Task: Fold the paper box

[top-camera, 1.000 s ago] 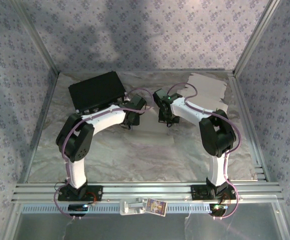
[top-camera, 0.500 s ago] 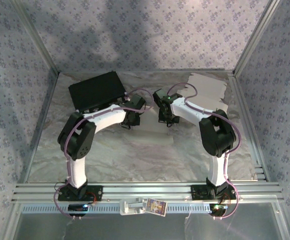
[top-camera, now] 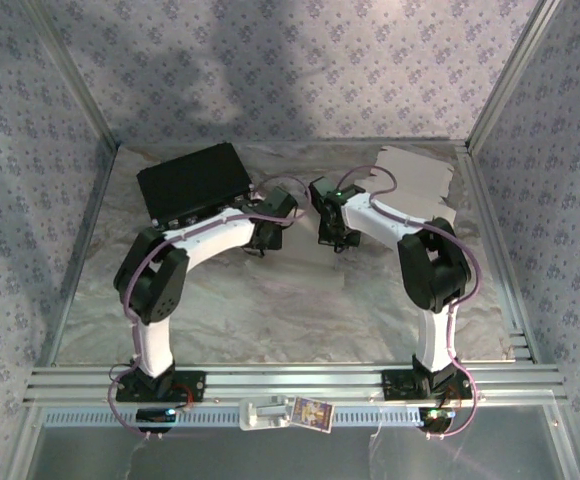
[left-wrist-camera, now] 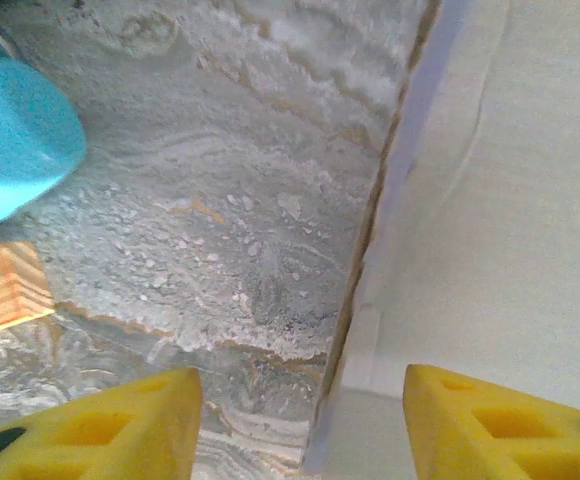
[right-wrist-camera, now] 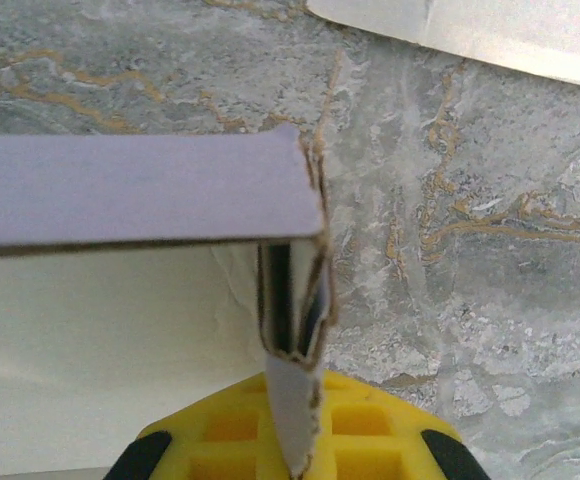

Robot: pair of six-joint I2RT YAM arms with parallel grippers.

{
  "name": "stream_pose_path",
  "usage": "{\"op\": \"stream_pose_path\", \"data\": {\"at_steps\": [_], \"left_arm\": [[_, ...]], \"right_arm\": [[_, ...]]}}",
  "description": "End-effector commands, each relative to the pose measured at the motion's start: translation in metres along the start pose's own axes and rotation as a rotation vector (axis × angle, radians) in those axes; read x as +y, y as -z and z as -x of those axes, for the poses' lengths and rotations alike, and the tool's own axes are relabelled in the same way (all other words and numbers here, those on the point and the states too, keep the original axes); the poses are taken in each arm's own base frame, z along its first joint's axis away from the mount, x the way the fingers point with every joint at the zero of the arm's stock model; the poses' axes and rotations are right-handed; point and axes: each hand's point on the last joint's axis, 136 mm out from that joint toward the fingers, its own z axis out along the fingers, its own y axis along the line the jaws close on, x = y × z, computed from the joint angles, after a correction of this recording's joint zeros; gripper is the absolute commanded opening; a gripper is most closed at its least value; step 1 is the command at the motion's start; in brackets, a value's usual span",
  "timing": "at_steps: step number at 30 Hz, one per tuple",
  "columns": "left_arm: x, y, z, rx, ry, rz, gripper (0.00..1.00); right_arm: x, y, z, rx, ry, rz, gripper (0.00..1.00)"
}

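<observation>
In the right wrist view the right gripper [right-wrist-camera: 292, 425] pinches a paper box [right-wrist-camera: 120, 320] flap, while the left wrist view shows the left gripper [left-wrist-camera: 295, 400] parted over the marbled table [left-wrist-camera: 220, 200], enclosed by patterned walls [top-camera: 290, 70].

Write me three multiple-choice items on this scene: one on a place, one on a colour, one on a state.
1. Where on the table does the black box lie in the top view?
A. far left corner
B. near right corner
C. between the arm bases

2. What colour are the left claw's fingertips?
A. red
B. yellow
C. green

3. How does the right claw stand?
A. wide open over bare table
B. open around a cup
C. shut on a thin card flap

Answers: 1 A, the box sits far back on the left; 2 B, both tips in the left wrist view are yellow; 3 C, the flap is pinched in it.
</observation>
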Motion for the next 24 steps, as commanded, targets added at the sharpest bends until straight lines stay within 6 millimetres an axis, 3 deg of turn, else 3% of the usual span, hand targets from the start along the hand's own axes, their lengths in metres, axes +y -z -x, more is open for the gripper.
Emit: {"op": "stream_pose_path", "data": {"at_steps": [1, 4, 7, 10, 13, 16, 19, 24], "left_arm": [[0.007, 0.049, 0.036, -0.070, 0.133, -0.104, 0.63], [0.025, 0.074, 0.058, -0.137, 0.200, -0.113, 0.63], [0.055, 0.092, 0.064, -0.153, 0.239, -0.054, 0.61], [0.079, 0.100, 0.056, -0.136, 0.283, -0.034, 0.54], [0.090, 0.095, 0.033, -0.080, 0.300, -0.051, 0.44], [0.086, 0.081, 0.000, 0.007, 0.316, -0.112, 0.36], [0.069, 0.067, -0.030, 0.091, 0.338, -0.199, 0.34], [0.019, 0.053, -0.046, 0.096, 0.268, -0.312, 0.33]], "right_arm": [[-0.029, -0.024, -0.022, 0.133, -0.046, -0.124, 0.00], [-0.034, -0.025, -0.029, 0.204, -0.109, -0.135, 0.00], [-0.048, -0.027, -0.043, 0.311, -0.237, -0.166, 0.00], [-0.058, -0.026, -0.065, 0.444, -0.418, -0.178, 0.00], [-0.057, -0.026, -0.081, 0.535, -0.581, -0.132, 0.00], [-0.050, -0.019, -0.099, 0.623, -0.718, -0.120, 0.00], [-0.043, -0.009, -0.113, 0.677, -0.783, -0.149, 0.00], [-0.037, -0.006, -0.134, 0.728, -0.860, -0.207, 0.00]]}}
